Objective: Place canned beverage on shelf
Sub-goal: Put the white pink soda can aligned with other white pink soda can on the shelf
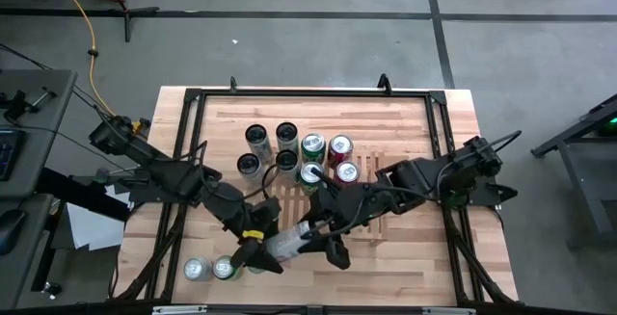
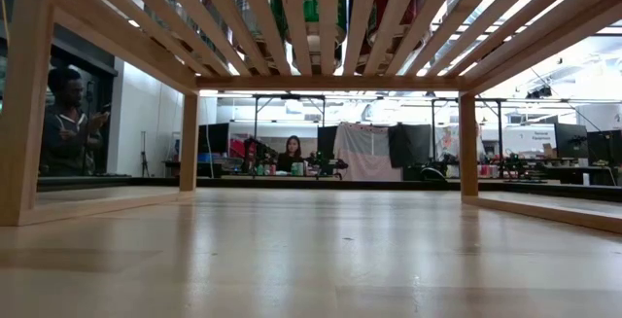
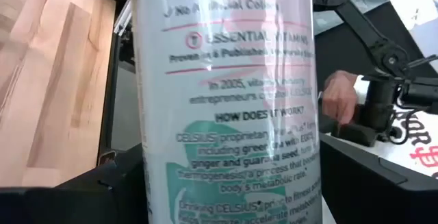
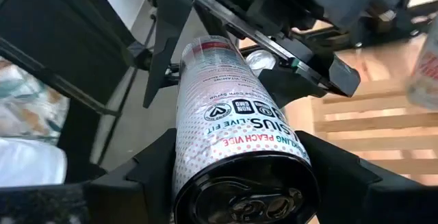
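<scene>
We saw the left gripper [image 1: 262,249] and the right gripper [image 1: 323,239] both grasping one white can [image 1: 288,242], lying sideways just in front of the shelf [image 1: 381,182]. Eight cans [image 1: 310,146] stood upright on the shelf, two cans [image 1: 197,270] left of the grippers.

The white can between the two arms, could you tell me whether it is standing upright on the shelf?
No, the white can lies sideways off the table, held between the left gripper and right gripper.

Hidden and cropped parts

You are seeing the white can [image 3: 226,107] running past the left wrist view's edges, while the slatted shelf [image 1: 352,195] is lying partly hidden beneath both arms.
</scene>
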`<action>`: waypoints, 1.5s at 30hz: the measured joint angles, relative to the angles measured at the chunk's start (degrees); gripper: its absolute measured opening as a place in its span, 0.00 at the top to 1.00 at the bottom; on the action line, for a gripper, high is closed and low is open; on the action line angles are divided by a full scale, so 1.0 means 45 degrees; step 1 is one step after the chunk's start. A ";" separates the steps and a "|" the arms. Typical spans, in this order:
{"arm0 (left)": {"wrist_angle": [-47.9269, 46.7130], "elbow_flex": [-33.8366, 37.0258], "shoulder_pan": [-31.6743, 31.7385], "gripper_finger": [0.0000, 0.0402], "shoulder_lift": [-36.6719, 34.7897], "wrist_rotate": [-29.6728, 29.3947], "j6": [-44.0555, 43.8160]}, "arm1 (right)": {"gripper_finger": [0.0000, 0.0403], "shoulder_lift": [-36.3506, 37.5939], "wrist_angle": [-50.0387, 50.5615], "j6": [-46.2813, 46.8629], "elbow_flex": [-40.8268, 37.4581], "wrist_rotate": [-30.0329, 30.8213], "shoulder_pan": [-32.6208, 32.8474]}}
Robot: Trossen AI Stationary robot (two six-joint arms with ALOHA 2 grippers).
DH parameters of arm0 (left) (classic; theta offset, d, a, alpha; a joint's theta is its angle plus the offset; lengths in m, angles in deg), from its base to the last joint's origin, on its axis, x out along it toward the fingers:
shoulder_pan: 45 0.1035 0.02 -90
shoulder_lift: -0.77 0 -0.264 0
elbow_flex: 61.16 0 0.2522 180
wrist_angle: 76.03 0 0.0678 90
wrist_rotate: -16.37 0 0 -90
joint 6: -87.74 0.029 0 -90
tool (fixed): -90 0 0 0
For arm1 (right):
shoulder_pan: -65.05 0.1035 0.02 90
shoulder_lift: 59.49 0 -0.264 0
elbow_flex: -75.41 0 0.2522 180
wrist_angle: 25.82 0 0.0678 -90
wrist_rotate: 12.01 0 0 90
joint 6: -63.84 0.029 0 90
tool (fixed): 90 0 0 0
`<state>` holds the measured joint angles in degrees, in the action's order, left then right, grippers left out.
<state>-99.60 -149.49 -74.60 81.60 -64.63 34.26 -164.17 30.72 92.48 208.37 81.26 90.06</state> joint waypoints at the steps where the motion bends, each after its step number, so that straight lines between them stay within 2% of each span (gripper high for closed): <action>1: 0.0010 0.0000 0.0010 0.20 -0.0005 0.0062 0.0021 | 0.40 0.0009 0.0061 -0.0045 0.0009 0.0086 -0.0029; 10: -0.0042 0.0009 0.0087 0.22 0.0005 0.0329 0.0868 | 0.40 0.0019 0.0271 -0.0145 0.0020 -0.0736 -0.0248; 13: -0.0158 0.0015 0.0174 0.29 0.0000 0.0324 0.1010 | 0.40 0.0024 0.0332 -0.0244 0.0028 -0.0760 -0.0248; 16: -0.0580 0.0015 0.0333 0.40 -0.0016 0.0450 0.1083 | 0.40 0.0024 0.0467 -0.0469 0.0030 -0.0856 -0.0268; 18: -0.0755 0.0015 0.0449 0.42 -0.0019 0.0643 0.1162 | 0.40 0.0019 0.0512 -0.0422 0.0025 -0.0868 -0.0276; 26: -0.1626 0.0010 0.0826 0.42 -0.0305 0.1393 0.1792 | 0.06 0.0517 0.0712 0.0460 0.0000 -0.1539 -0.0316; 31: -0.3046 0.0015 0.0816 0.42 -0.1070 0.0924 0.2245 | 0.03 0.1311 0.1192 0.0880 0.0015 -0.1388 -0.0263; 34: -0.3636 0.0015 0.0350 0.42 -0.2089 -0.1208 0.2763 | 0.04 0.1644 0.1789 0.0882 0.0015 -0.0230 -0.0044; 36: -0.3865 0.0016 -0.0261 0.42 -0.2802 -0.3646 0.3217 | 0.04 0.1735 0.2169 0.0931 0.0015 0.0936 0.0140; 39: -0.3115 0.0555 -0.1513 0.42 -0.3735 -0.8073 0.3789 | 0.04 0.1685 0.2517 0.1062 -0.0008 0.2440 0.0455; 42: -0.0846 0.2057 -0.2846 0.42 -0.4480 -1.2129 0.4401 | 0.03 0.1382 0.2433 0.1450 -0.0012 0.3451 0.0531; 45: 0.2485 0.3972 -0.3666 0.42 -0.4682 -1.4412 0.5128 | 0.03 0.1007 0.1807 0.1917 -0.0019 0.4712 0.0447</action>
<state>-88.42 -131.62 -91.10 60.54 -129.48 57.34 -159.64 38.85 101.10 208.28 102.46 92.08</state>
